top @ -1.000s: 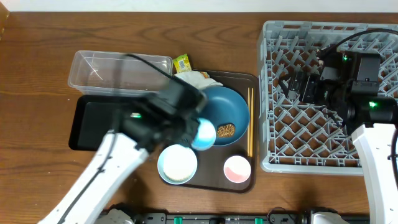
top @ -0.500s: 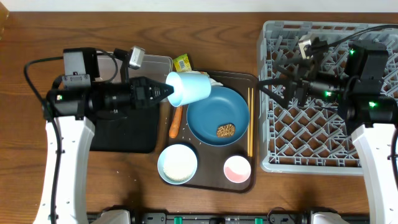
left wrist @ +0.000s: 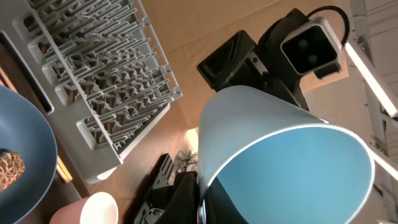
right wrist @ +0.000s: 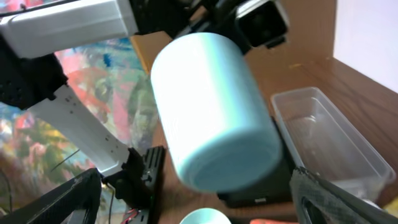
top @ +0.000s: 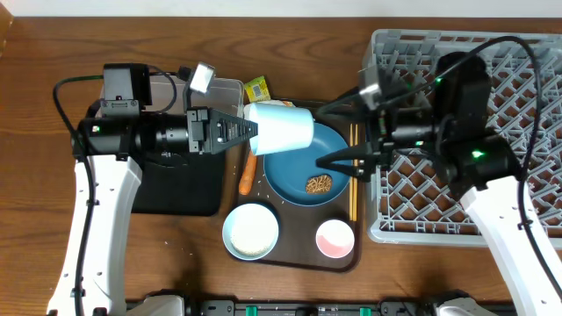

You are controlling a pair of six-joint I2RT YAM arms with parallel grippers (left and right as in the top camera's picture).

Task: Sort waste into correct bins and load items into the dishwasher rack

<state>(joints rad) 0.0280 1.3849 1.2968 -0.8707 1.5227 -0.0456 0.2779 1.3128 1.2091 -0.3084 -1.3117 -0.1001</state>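
Blue cup (top: 281, 127), pale, sideways, pinched in left fingers (top: 233, 130); right fingers (top: 347, 154) spread wide.

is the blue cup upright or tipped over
Tipped sideways: the blue cup hangs horizontal in the left gripper, mouth toward it, base facing the open right gripper.

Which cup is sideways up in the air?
The blue cup: the left end effector holds it on its side, lifted. The pink cup stands upright on the brown tray.

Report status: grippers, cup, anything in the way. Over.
Left gripper shut on blue cup, sideways above the plate. Right gripper open, facing cup's base, apart. Nothing between them.
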